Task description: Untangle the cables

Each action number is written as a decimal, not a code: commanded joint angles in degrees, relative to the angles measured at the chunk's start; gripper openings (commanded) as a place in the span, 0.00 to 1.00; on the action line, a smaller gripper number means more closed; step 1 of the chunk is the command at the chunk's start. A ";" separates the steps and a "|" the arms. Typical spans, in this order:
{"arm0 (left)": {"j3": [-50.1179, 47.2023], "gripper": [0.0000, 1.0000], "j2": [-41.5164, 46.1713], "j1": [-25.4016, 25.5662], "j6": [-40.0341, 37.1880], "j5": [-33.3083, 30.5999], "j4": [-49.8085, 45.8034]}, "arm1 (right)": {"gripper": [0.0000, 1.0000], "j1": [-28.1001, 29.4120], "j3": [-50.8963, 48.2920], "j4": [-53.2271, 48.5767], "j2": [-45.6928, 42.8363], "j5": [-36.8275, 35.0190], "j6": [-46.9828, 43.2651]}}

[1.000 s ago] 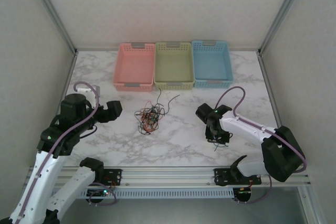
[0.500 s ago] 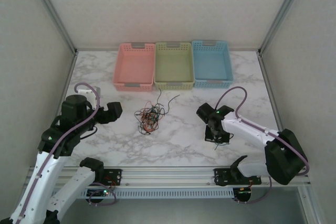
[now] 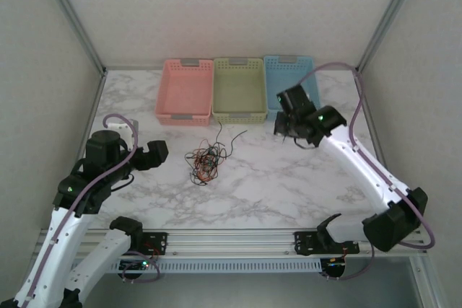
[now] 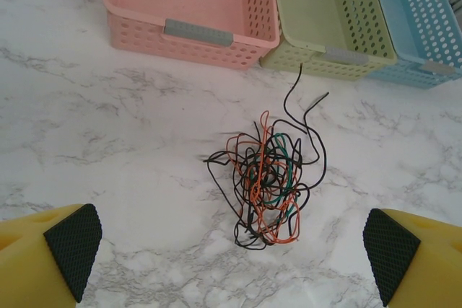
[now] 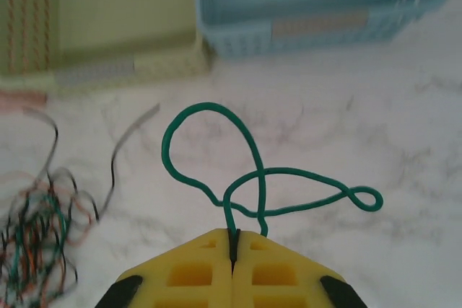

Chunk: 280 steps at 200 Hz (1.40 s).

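Cables (image 4: 268, 178): room around | right hand (image 5: 232, 239) pinches green cable (image 5: 245, 171) | near blue basket (image 5: 317, 27)

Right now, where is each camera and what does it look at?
Top external: above and behind, looking down on the table; left arm and right arm show.
Left wrist: on its arm, facing the cable tangle; open left fingers show.
Right wrist: on its arm, facing the blue basket; shut right fingers pinch a green cable.
Shared: every view has the cable tangle.
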<state>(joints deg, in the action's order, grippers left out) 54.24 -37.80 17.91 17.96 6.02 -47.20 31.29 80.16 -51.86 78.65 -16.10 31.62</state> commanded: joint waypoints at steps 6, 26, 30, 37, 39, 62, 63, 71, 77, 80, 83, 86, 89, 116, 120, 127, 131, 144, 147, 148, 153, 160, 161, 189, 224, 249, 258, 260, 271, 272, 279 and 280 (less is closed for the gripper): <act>-0.71 0.96 -0.34 -0.55 -0.99 -0.44 0.00 | 0.00 -7.48 8.60 4.00 10.51 3.38 -4.48; -0.76 0.96 -0.30 -0.77 -0.99 -0.48 0.00 | 0.00 -10.69 17.36 4.61 19.72 6.04 -4.36; -0.80 0.96 -0.34 -0.84 -0.99 -0.54 0.00 | 0.00 -11.27 18.96 4.82 21.50 6.63 -4.24; -0.80 0.96 -0.34 -0.94 -0.99 -0.64 -0.01 | 0.00 -12.17 21.71 5.19 24.51 7.69 -4.28; -0.80 0.96 -0.30 -0.95 -0.99 -0.65 -0.04 | 0.00 -12.40 22.52 5.23 25.25 7.91 -4.39; -0.82 0.96 -0.33 -1.13 -0.92 -1.08 -0.20 | 0.00 -14.83 32.79 2.83 36.08 8.18 -3.61; -0.81 0.96 -0.34 -1.13 -0.91 -1.09 -0.19 | 0.00 -14.89 33.31 2.69 36.55 8.18 -3.55; -0.80 0.96 -0.26 -1.12 -0.90 -1.18 -0.20 | 0.00 -15.53 36.92 1.86 39.95 8.43 -3.17; -0.84 0.96 -0.18 -1.12 -0.91 -1.21 -0.19 | 0.00 -16.00 39.45 1.26 42.59 8.71 -2.90; -0.82 0.96 -0.17 -1.12 -0.91 -1.18 -0.24 | 0.00 -16.19 40.71 0.78 43.87 8.87 -2.75; -0.82 0.96 -0.17 -1.12 -0.90 -1.25 -0.16 | 0.00 -16.32 42.01 0.41 45.08 8.89 -2.59; -0.84 0.96 -0.17 -1.12 -0.90 -1.23 -0.22 | 0.00 -16.53 43.38 -0.20 46.30 9.01 -2.47; -0.88 0.96 -0.17 -1.12 -0.90 -1.24 -0.23 | 0.00 -16.64 44.77 -0.82 47.59 9.04 -2.30; -0.89 0.96 -0.21 -1.15 -0.90 -1.27 -0.24 | 0.00 -17.31 55.92 -6.86 57.15 7.69 -2.32; -0.89 0.96 -0.18 -1.19 -0.90 -1.28 -0.23 | 0.00 -17.38 56.75 -7.09 58.07 7.65 -2.48; -0.84 0.96 -0.17 -1.15 -0.90 -1.36 -0.23 | 0.00 -17.55 57.77 -7.23 59.36 7.61 -2.58; -0.88 0.96 -0.17 -1.21 -0.82 -1.43 -0.18 | 0.00 -17.65 58.15 -7.29 59.97 7.73 -2.62; -0.89 0.96 -0.11 -1.20 -0.82 -1.58 -0.19 | 0.05 -18.08 58.83 -7.15 61.53 8.98 -2.53; -0.89 0.96 -0.24 -1.24 -0.82 -1.62 -0.23 | 0.08 -18.17 58.88 -7.11 61.79 9.12 -2.59; -0.89 0.96 -0.25 -1.23 -0.82 -1.62 -0.20 | 0.10 -18.23 58.95 -7.18 61.90 9.28 -2.56; -0.89 0.96 -0.25 -1.21 -0.82 -1.66 -0.25 | 0.16 -18.31 59.05 -7.25 62.24 9.47 -2.47; -0.89 0.96 -0.34 -1.17 -0.82 -1.71 -0.26 | 0.27 -18.53 59.19 -7.13 62.57 10.14 -2.52; -0.89 0.96 -0.34 -1.19 -0.82 -1.71 -0.26 | 0.28 -18.54 59.21 -7.17 62.62 10.31 -2.56; -0.89 0.96 -0.34 -1.21 -0.68 -1.80 -0.27 | 0.42 -18.47 57.46 -7.36 59.68 12.73 -3.11; -0.90 0.96 -0.43 -0.95 0.27 -0.90 -0.37 | 0.43 -15.55 45.21 -3.29 45.49 14.38 -5.22; -0.54 0.96 -0.52 -0.86 1.54 0.21 -0.39 | 0.41 -11.01 27.77 5.74 31.31 18.88 -5.80; -0.43 0.96 -0.36 -0.78 1.92 0.57 -0.41 | 0.41 -8.20 21.72 8.19 26.58 19.76 -6.10; -0.40 0.96 -0.41 -0.77 2.00 0.61 -0.39 | 0.40 -7.88 21.23 8.40 26.17 19.82 -6.11; -0.15 0.96 -0.42 -0.69 2.45 0.91 -0.48 | 0.40 -4.42 16.02 9.80 22.22 20.35 -6.29; -0.17 0.96 -0.34 -0.64 2.49 0.96 -0.50 | 0.40 -3.76 15.10 10.03 21.65 20.24 -6.26; -0.09 0.96 -0.34 -0.55 3.06 1.23 -0.50 | 0.39 -1.56 12.19 10.69 19.82 20.42 -6.24; -0.10 0.96 -0.34 -0.53 3.23 1.29 -0.51 | 0.39 -1.18 11.81 10.84 19.54 20.37 -6.18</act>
<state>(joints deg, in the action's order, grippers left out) 54.19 -38.30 17.15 18.83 5.54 -47.20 22.92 101.60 -46.65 105.21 0.84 26.65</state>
